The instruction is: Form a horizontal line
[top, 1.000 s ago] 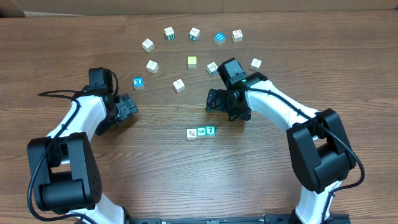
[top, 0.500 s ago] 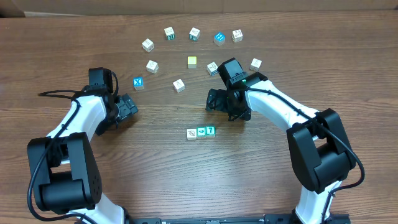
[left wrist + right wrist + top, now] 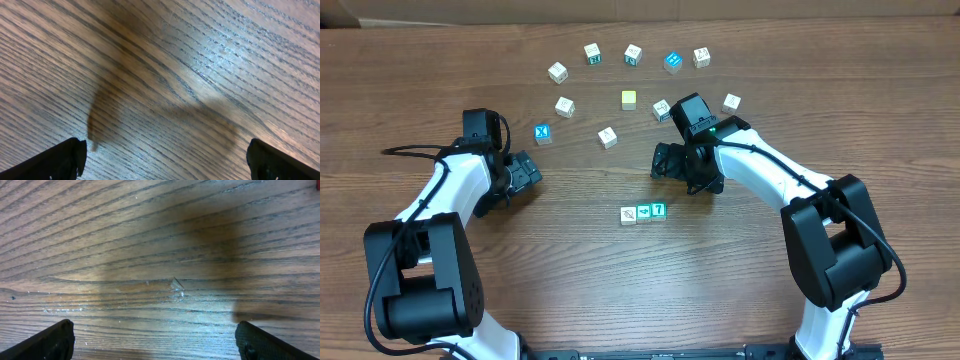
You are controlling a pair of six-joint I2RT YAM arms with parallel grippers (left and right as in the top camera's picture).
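Row (image 3: pixel 644 213) of three touching cubes, one white at the left end and then two teal, the last marked 7, lies level near the middle of the wooden surface (image 3: pixel 580 280), close to the right fingers (image 3: pixel 52 342) on the side toward the robot's bases. Those fingers stand spread wide over bare wood with nothing between them, and the left fingers (image 3: pixel 55 160), well off to the left of the row, are likewise spread and empty. Loose cubes (image 3: pixel 608 137) lie scattered in an arc farther back, among them a yellow cube (image 3: pixel 629 99) and a blue X cube (image 3: pixel 542 133).
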